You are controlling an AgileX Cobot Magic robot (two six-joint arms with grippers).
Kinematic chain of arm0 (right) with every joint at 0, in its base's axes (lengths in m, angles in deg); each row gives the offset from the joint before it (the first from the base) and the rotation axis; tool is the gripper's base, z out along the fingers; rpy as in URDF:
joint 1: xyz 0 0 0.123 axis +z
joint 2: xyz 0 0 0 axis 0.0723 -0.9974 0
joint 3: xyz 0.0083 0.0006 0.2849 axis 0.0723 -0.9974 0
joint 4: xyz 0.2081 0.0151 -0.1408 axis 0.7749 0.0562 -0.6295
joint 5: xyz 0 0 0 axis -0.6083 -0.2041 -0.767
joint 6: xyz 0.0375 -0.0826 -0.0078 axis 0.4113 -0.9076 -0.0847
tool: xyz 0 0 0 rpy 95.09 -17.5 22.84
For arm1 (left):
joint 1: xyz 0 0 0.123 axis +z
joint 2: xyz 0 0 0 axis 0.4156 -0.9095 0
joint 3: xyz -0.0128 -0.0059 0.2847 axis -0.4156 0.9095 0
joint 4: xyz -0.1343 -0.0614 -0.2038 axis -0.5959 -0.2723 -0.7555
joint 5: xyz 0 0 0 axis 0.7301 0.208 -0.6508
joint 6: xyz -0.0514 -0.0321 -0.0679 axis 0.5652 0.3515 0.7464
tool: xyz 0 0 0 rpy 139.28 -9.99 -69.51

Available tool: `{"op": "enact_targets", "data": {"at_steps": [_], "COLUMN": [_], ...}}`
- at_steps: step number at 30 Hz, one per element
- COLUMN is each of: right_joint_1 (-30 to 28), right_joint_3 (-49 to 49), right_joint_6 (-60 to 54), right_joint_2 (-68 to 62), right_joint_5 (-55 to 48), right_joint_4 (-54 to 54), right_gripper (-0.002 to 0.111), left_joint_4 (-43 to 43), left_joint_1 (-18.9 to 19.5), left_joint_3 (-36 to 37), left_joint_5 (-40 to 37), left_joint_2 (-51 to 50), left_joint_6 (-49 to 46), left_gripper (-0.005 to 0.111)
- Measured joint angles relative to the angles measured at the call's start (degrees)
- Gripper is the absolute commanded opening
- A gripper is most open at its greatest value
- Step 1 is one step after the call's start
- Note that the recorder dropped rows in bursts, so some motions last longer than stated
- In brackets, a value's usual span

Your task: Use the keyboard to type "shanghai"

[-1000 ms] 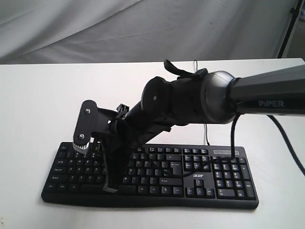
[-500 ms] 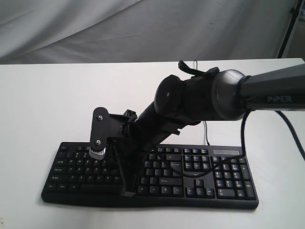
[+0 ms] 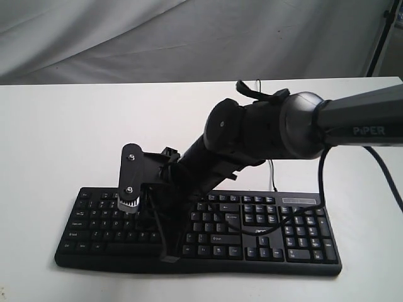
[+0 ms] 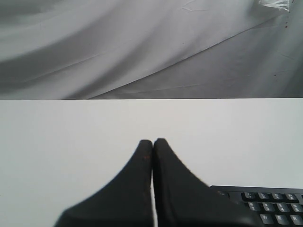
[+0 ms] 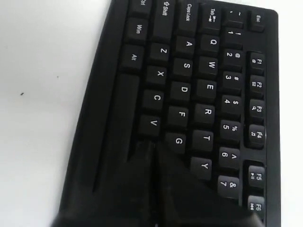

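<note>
I've swung the black right claw, fingers pressed together, rightward over the wide black plastic keyboard on the white table, its tip now beside G, probably lined up for "h"; the left claw, likewise closed, waits off the keyboard.

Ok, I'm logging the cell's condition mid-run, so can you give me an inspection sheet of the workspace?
Surface: white table, flat.
Job's things: black keyboard lying flat near the front edge, number pad on the right in the exterior view.
Clutter: nothing seen.
Grippers: right gripper shut, tips down at the letter keys beside G and V, contact unclear; left gripper shut, over bare table beside a keyboard corner.
Cables: keyboard cable runs off the back edge; arm cable droops onto keys by the number pad.
Surroundings: grey cloth backdrop; dark stand at far right.
</note>
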Motion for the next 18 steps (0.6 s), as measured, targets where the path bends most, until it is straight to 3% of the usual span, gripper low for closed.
{"op": "enact_targets", "data": {"at_steps": [18], "right_joint_1": [-0.23], "right_joint_3": [-0.07], "right_joint_6": [-3.04], "right_joint_2": [-1.93], "right_joint_5": [-1.33], "right_joint_4": [0.67], "right_gripper": [0.000], "left_joint_4": [0.00], "left_joint_1": [0.00], "left_joint_3": [0.00], "left_joint_5": [0.00], "left_joint_2": [0.00], "left_joint_6": [0.00], "left_gripper": [0.001]}}
